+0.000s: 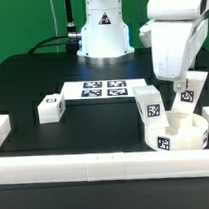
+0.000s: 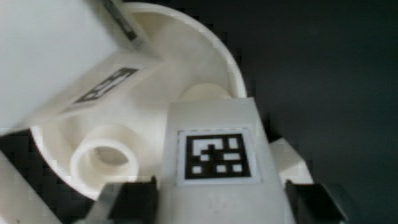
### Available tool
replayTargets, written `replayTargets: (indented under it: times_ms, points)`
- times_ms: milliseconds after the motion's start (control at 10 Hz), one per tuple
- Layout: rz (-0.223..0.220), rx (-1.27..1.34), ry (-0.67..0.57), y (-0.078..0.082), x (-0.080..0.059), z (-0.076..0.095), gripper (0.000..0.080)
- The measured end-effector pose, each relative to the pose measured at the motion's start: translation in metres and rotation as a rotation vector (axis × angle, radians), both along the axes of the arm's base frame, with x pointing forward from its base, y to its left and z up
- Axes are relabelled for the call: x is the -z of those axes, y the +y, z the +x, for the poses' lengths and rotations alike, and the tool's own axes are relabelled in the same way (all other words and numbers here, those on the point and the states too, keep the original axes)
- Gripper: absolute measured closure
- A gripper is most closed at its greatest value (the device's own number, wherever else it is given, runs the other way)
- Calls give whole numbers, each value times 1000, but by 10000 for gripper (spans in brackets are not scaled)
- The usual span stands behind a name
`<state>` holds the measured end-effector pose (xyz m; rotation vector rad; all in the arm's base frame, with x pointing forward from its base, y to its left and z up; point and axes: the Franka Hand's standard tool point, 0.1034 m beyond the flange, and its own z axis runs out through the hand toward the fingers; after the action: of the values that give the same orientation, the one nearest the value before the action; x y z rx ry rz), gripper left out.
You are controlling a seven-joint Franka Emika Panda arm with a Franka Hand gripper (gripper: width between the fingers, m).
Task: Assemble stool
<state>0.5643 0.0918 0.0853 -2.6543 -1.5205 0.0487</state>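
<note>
The round white seat lies at the exterior view's right, near the front rail. One white leg stands upright in it. My gripper is shut on a second tagged leg and holds it upright, with its lower end at the seat's rim. In the wrist view this leg sits between my fingers, over the seat and beside a round hole. The standing leg shows close by. A third leg lies loose at the exterior view's left.
The marker board lies flat at mid-table in front of the arm's base. White border rails run along the front and the left side. The seat sits close to the front rail.
</note>
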Motion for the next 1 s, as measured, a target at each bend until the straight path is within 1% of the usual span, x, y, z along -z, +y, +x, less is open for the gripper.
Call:
replayTargets:
  times_ms: [500,1000]
  points:
    - [0,374,28,1,0,-1,459]
    - [-13,706,56,5,0,-1,459]
